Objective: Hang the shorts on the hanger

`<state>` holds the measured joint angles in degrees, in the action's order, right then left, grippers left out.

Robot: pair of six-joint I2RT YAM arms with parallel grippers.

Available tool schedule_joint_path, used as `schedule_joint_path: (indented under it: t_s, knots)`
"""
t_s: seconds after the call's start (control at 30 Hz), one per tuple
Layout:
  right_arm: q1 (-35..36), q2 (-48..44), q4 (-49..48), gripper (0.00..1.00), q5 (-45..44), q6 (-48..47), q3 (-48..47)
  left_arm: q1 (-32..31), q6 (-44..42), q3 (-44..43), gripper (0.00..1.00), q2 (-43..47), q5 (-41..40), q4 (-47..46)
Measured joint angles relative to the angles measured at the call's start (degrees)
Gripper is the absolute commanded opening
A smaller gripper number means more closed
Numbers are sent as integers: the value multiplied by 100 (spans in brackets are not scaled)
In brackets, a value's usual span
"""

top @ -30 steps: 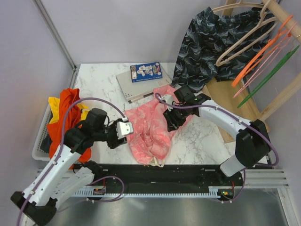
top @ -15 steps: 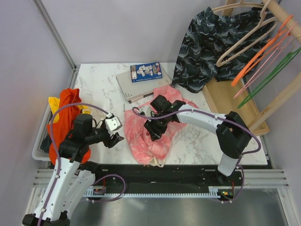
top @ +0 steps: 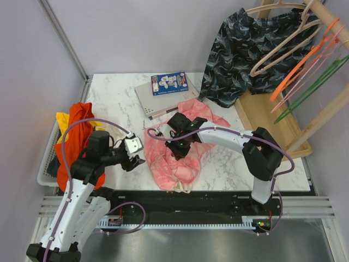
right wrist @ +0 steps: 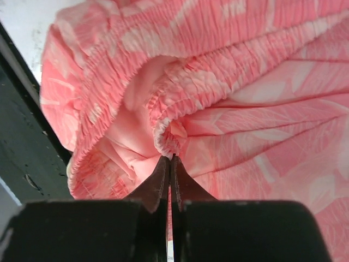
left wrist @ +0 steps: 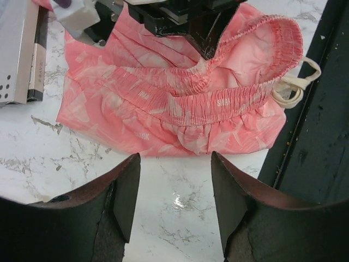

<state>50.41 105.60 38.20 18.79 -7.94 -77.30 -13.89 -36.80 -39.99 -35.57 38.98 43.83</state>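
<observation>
The shorts [top: 180,158] are lying bunched up in the middle of the table [top: 114,98]. The right claw [right wrist: 169,158] is squeezing tight, maybe nipping their stretchy waist edge. The left claw [left wrist: 174,164] is hanging open at their 9 o'clock, not touching. The hanger [top: 285,46] is hanging far off at 1 o'clock.

The shorts [top: 177,161] are salmon-pink with a faint white mottled print, and are left crumpled on the table [top: 114,93], near the middle of its front edge. The elastic waist is turned toward that edge, where a loop of the pale drawstring is seen lying. One fold of the waistband is pinched in the closed jaws of the right gripper [right wrist: 169,158]. The hanger [top: 281,52], pale beige-tan with curved shoulders, is hung tilted on the wooden rack [top: 327,112] at the far right, well apart from the shorts.
</observation>
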Motion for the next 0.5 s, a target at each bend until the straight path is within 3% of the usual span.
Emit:
schedule_joint_path:
  t_s: [0.23, 0.37, 0.5]
  knots:
    - [-608, -807, -81, 0, -205, 295, 634, -20, -306, -72, 57, -1060, 109, -85]
    - [-1298, -1589, -249, 0, -136, 533, 1231, -120, 369, -81, 57, -1792, -166, -575]
    - [-1453, -1847, -363, 0, -4, 809, 1633, -302, 1370, -393, 59, -2570, -450, -863]
